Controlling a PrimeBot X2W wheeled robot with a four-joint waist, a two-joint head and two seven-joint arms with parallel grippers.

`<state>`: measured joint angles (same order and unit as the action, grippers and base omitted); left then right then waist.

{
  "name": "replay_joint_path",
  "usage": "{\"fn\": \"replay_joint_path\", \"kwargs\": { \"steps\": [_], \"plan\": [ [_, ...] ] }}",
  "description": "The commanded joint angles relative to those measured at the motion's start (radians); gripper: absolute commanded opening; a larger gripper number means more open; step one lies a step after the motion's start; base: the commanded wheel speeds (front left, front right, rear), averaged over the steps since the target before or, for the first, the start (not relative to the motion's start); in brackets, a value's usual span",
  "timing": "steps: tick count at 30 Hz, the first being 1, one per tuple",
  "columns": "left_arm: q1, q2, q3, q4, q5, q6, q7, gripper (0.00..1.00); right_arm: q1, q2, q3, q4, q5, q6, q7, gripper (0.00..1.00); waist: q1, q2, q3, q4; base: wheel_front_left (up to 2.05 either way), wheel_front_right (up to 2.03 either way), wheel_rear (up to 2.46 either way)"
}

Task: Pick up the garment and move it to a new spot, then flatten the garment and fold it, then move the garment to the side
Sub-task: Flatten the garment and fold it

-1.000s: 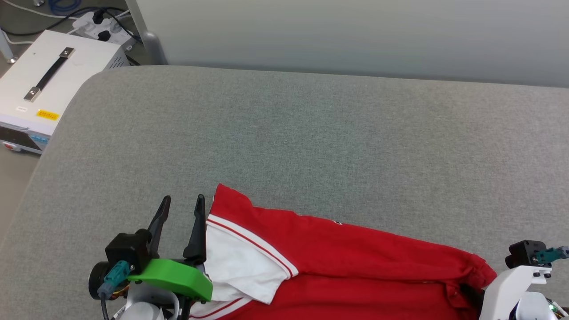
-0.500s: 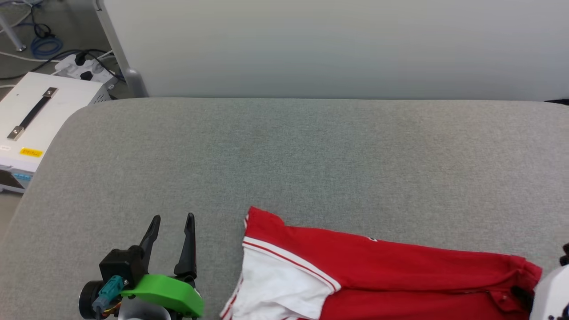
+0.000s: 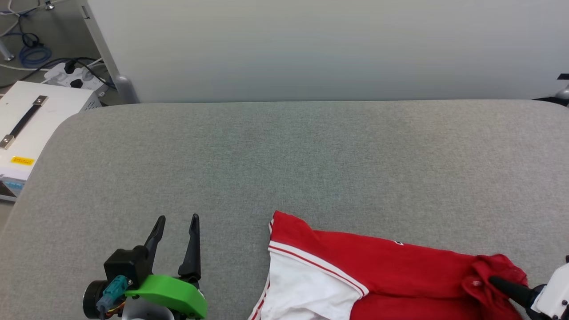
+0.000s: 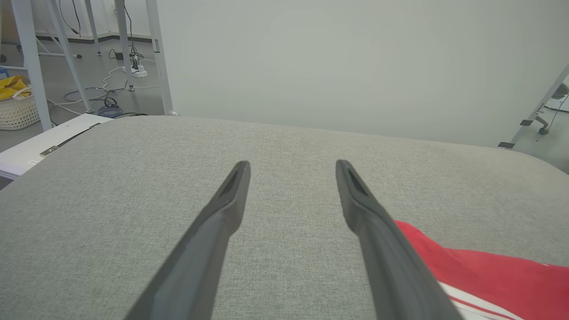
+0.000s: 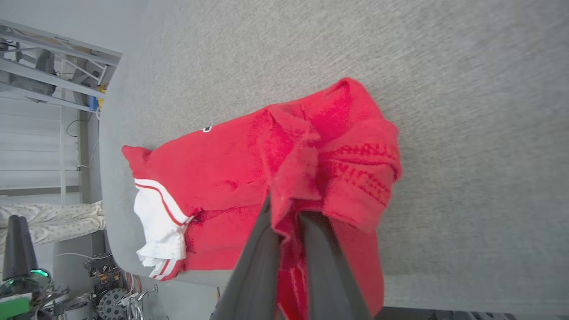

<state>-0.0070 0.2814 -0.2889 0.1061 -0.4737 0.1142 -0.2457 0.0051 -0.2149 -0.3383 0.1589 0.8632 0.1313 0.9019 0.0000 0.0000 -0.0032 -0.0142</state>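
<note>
Garment lies rumpled at near edge of grey surface, white sleeve at its left end, right tool clamped tight on bunched red fabric at its right end, left tool spread wide, holding nothing, over bare surface left of the sleeve.

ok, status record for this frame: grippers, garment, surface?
left gripper: jaws open, nothing between them, over bare surface, apart from the garment's sleeve end
right gripper: jaws shut on a bunched red corner of the garment
garment: red, white sleeve with striped trim, lying rumpled by the near edge of the surface
surface: grey fabric pad
white box: black handle on top, off the surface at the robot's left
fold: not yet done
</note>
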Motion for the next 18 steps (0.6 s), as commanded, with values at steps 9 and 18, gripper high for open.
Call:
{"fn": "replay_joint_path", "kwargs": {
  "steps": [9,18],
  "plan": [
    [-0.021,-0.002,-0.014,0.002,0.001,-0.004,-0.003,1.0,-0.037,0.149,-0.005,-0.046,0.285,-0.001,0.174,0.0,0.0,0.0,0.008,0.05,0.0,0.0,0.0],
    [-0.061,-0.015,-0.029,0.008,0.005,-0.015,-0.006,1.0,-0.104,0.164,0.193,0.007,0.474,-0.001,0.111,0.0,0.0,0.0,0.048,0.126,0.0,0.0,0.0]
  ]
}}
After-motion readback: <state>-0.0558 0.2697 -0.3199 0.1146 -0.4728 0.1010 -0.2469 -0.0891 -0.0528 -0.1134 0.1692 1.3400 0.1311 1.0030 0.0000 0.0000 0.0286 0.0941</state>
